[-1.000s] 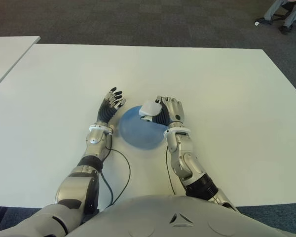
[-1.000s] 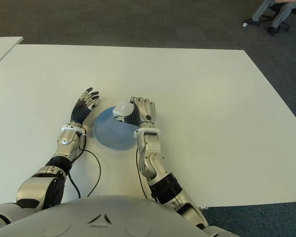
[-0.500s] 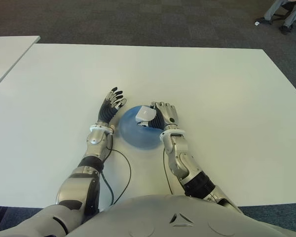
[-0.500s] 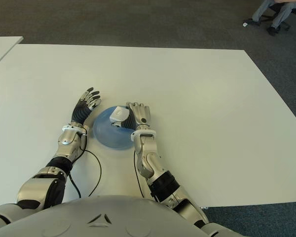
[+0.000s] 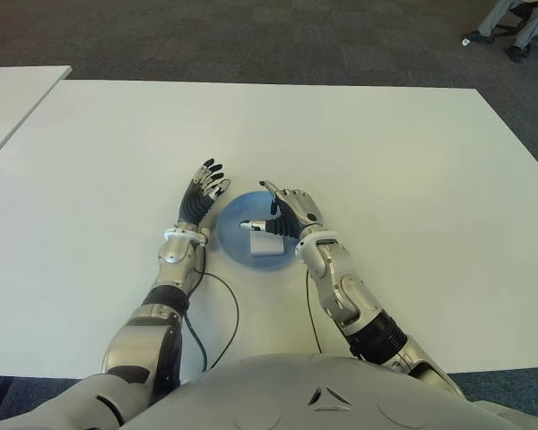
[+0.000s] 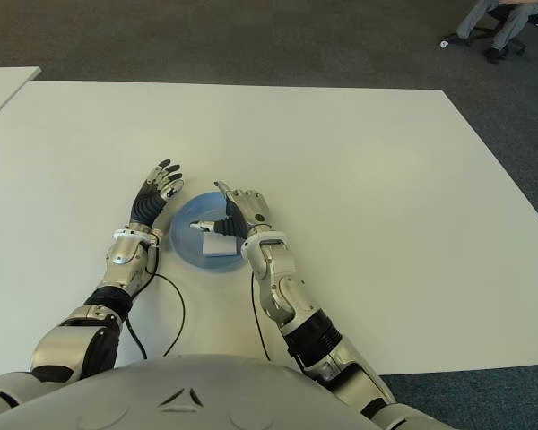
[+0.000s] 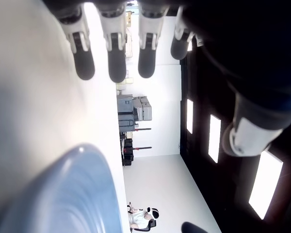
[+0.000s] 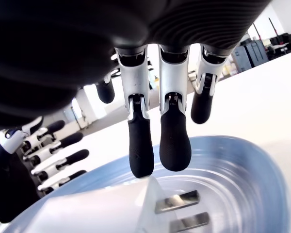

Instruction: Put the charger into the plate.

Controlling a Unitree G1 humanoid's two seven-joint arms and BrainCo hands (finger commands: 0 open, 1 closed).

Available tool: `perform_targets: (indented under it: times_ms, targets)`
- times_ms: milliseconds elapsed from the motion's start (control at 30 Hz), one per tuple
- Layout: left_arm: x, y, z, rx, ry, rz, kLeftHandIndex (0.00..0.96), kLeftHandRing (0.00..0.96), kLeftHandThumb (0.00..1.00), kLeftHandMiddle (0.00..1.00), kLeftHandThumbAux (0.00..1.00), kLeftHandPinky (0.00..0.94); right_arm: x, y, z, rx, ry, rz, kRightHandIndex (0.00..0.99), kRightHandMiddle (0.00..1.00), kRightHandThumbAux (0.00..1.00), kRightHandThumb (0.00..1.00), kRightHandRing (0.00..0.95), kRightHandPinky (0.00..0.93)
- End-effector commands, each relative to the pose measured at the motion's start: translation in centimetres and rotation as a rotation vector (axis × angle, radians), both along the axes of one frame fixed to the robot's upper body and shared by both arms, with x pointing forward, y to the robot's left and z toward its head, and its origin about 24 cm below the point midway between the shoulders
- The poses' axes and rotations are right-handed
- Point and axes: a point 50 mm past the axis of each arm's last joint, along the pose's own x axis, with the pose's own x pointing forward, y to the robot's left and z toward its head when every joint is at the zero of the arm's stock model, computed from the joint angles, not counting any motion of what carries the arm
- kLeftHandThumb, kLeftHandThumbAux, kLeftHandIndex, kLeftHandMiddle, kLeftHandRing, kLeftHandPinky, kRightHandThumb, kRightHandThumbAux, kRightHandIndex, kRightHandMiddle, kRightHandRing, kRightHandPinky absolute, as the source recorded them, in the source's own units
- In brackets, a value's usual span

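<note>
The white charger [image 5: 267, 243] lies inside the blue plate [image 5: 234, 218], prongs showing in the right wrist view [image 8: 180, 212]. My right hand [image 5: 271, 209] hovers just over it at the plate's right side, fingers [image 8: 138, 146] spread and holding nothing. My left hand [image 5: 203, 191] stands at the plate's left rim, palm toward it, fingers [image 7: 112, 54] straight and open. The plate's rim [image 7: 68, 194] shows close to the left hand.
The plate sits near the front middle of a wide white table [image 5: 386, 152]. A black cable [image 5: 222, 309] loops on the table by my left forearm. A second white table [image 5: 13, 98] stands at the far left. A seated person's legs [image 5: 518, 22] show at the far right.
My right hand carried the charger left over the plate, lowered and opened. The charger has left the fingers and now lies in the plate. The left hand has not moved.
</note>
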Motion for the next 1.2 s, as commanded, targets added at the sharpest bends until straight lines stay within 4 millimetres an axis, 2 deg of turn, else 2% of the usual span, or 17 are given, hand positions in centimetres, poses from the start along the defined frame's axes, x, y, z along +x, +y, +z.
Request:
perform_targets:
  times_ms: [33,333,633,733,933,1100,1200]
  targets:
    - [-3.6,-0.6,-3.9,-0.017,0.213,-0.009,0.032,0.158,0.000,0.144,0.520,0.185,-0.2,-0.4,0.0,0.041,0.009,-0.006,0.000,0.000,0.115,0.285,0.000,0.000]
    - [-3.6,-0.5,-4.0,-0.038,0.225,-0.025,0.037,0.195,0.000,0.179,0.522,0.234,-0.3,-0.5,0.3,0.067,0.012,0.010,0.000,0.000,0.114,0.285,0.000,0.000]
    - [-3.6,-0.4,-3.9,-0.047,0.221,-0.040,0.035,0.223,0.000,0.210,0.522,0.239,-0.4,-1.0,1.1,0.095,-0.031,0.018,0.000,0.000,0.117,0.298,0.000,0.000]
    - [-3.6,-0.3,-3.9,-0.042,0.221,-0.035,0.036,0.239,0.000,0.222,0.524,0.246,-0.3,-1.3,1.4,0.145,-0.072,-0.001,0.000,0.000,0.138,0.275,0.000,0.000]
    - [-3.7,-0.2,-4.0,-0.028,0.224,-0.027,0.040,0.249,0.000,0.239,0.532,0.220,1.3,-2.6,1.9,0.296,-0.163,-0.055,0.000,0.000,0.194,0.222,0.000,0.000]
    - [-3.6,-0.3,-4.0,-0.039,0.224,-0.016,0.054,0.245,0.000,0.237,0.546,0.235,3.1,-4.6,0.7,0.439,-0.210,-0.104,0.000,0.000,0.244,0.175,0.000,0.000]
    - [-3.5,-0.4,-4.0,-0.043,0.231,-0.014,0.060,0.243,0.000,0.240,0.553,0.231,3.8,-5.4,-0.3,0.565,-0.167,-0.131,0.000,0.000,0.274,0.157,0.000,0.000]
